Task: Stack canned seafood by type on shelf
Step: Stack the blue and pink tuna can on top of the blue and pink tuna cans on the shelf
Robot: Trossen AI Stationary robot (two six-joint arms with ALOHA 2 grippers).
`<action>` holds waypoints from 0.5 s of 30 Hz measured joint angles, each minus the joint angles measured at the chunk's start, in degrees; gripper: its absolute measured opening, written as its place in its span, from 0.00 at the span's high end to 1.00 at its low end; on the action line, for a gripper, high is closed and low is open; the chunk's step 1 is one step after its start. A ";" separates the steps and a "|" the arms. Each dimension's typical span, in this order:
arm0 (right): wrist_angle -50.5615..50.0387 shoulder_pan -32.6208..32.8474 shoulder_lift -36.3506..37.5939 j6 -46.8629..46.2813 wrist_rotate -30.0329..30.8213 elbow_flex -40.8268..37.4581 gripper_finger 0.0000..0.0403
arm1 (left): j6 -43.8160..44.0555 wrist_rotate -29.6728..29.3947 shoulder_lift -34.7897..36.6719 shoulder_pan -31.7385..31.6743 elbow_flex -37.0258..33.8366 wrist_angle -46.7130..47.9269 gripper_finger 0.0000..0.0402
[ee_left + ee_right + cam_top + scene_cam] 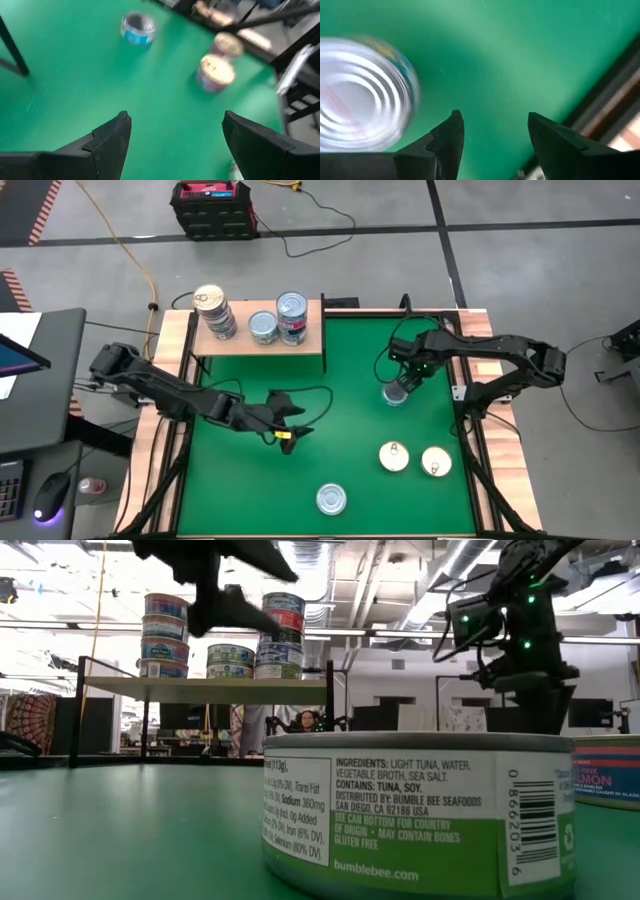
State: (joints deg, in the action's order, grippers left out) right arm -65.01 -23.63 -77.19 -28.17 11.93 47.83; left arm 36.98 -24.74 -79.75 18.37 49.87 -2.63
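Note:
The shelf (240, 342) is a light-wood board raised on thin legs at the mat's far left. It carries a tall stack of tins (213, 311), a short stack of two and another stack (291, 317). Two gold-lidded tins (394, 456) (436, 462) and a silver-lidded tin (331, 499) lie flat on the green mat's near part. My left gripper (290, 426) hovers open over the mat's middle, holding nothing (175, 120). My right gripper (400, 383) is open at the mat's right. A silver-lidded tin (362, 95) stands beside its fingers, outside the gap (495, 117).
The green mat (350, 350) covers the table inside a light wood rim (165, 420). A tuna tin (420, 815) stands right before the low camera, and a salmon tin (606, 772) shows at its right. A black case (212, 207) and cables lie on the floor beyond.

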 joint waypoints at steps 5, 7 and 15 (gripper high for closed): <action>7.06 -1.54 0.02 1.69 1.71 -1.52 0.39 | 3.23 -0.14 -4.49 -1.41 0.00 -0.42 0.25; 9.42 -1.69 -0.30 1.67 2.65 -2.75 0.39 | 4.61 -0.18 -5.51 -2.17 0.00 -0.37 0.25; 13.31 2.54 -9.00 3.91 -2.75 -3.62 0.39 | 4.65 0.64 -5.31 -2.92 0.00 0.12 0.25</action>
State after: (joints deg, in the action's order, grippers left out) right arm -51.70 -21.08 -86.19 -24.26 9.19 44.21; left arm 41.64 -24.10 -85.06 15.46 49.87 -2.50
